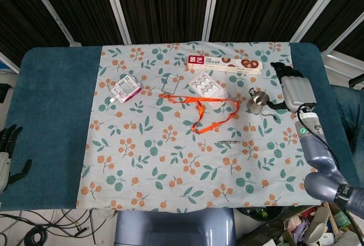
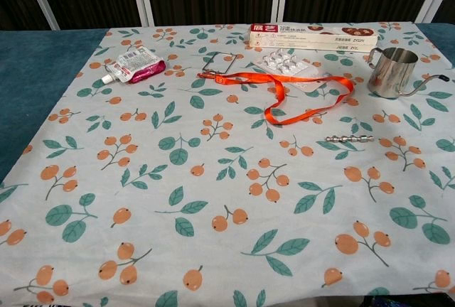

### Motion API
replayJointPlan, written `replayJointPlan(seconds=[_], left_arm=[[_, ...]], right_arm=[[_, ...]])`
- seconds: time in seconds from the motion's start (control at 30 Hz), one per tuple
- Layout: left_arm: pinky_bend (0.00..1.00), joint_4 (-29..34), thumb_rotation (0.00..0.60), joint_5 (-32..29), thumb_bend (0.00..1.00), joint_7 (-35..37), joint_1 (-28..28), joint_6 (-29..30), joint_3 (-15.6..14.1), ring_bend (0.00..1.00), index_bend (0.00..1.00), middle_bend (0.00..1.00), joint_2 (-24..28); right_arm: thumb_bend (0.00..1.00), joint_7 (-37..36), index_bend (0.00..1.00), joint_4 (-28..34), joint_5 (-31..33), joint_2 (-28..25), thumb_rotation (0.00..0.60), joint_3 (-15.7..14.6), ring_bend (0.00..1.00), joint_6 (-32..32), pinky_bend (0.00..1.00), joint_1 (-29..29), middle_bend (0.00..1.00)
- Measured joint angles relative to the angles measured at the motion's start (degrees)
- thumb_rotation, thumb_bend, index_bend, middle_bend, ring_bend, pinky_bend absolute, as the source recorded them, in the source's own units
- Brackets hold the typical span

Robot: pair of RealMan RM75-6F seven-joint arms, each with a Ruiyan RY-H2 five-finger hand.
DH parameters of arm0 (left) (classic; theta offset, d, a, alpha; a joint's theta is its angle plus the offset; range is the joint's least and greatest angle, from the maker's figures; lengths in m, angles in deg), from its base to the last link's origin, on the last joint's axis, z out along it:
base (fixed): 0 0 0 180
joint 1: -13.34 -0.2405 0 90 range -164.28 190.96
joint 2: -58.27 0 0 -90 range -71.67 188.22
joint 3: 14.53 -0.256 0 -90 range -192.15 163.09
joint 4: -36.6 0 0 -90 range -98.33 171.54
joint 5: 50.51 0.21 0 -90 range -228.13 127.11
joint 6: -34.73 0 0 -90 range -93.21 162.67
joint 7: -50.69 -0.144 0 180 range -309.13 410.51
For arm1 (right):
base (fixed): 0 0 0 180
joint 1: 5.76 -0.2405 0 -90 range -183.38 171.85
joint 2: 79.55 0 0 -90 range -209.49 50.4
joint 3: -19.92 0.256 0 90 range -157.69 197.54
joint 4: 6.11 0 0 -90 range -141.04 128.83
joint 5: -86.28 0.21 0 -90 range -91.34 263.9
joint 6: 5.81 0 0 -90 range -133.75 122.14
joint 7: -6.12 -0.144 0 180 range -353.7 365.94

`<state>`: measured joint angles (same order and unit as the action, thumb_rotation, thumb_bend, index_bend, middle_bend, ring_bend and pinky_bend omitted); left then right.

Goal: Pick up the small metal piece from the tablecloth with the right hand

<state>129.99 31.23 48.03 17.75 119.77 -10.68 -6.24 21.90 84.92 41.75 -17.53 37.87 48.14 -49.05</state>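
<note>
The small metal piece (image 1: 228, 142) (image 2: 348, 138) is a thin silvery beaded rod lying flat on the floral tablecloth (image 1: 170, 166), right of centre. My right hand (image 1: 293, 89) hovers at the cloth's right edge, beyond and to the right of the piece, well apart from it. Its fingers are stretched out and hold nothing. The chest view shows only a dark bit of it at the upper right edge. My left hand (image 1: 8, 154) hangs off the table's left edge, fingers apart and empty.
A steel cup (image 1: 260, 99) (image 2: 391, 72) stands just left of my right hand. An orange lanyard (image 1: 210, 112) (image 2: 298, 94), a blister pack (image 1: 206, 85), a long box (image 1: 224, 62) and a pink pouch (image 1: 126, 89) lie toward the far side.
</note>
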Motion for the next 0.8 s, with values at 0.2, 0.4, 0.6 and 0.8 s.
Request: replayJointPlan(seconds=[0.2,0.4,0.6,0.8], left_arm=[[0.00,0.0,0.600,0.0,0.35,0.1,-0.1,0.1,0.0,0.00,0.00,0.02,0.0],[0.00,0.0,0.600,0.2,0.35,0.2,-0.5,0.8,0.0,0.00,0.00,0.02,0.1],[0.00,-0.1,0.600,0.1,0.35,0.2,-0.4,0.6,0.0,0.00,0.00,0.02,0.1],[0.00,-0.1,0.600,0.1,0.35,0.2,-0.4,0.5,0.0,0.00,0.00,0.02,0.1]], right_arm=[[0.13,-0.1,0.07,0.4,0.2,-0.4,0.600,0.0,0.08,0.1,0.14,0.0,0.04],[0.13,0.0,0.07,1.4,0.2,-1.0,0.600,-0.1,0.08,0.1,0.14,-0.1,0.04],[0.13,0.1,0.07,1.9,0.1,-1.3,0.600,-0.2,0.08,0.1,0.14,-0.4,0.04],[0.13,0.2,0.07,2.2,-0.1,-1.2,0.600,-0.8,0.08,-0.1,0.14,-0.3,0.04]])
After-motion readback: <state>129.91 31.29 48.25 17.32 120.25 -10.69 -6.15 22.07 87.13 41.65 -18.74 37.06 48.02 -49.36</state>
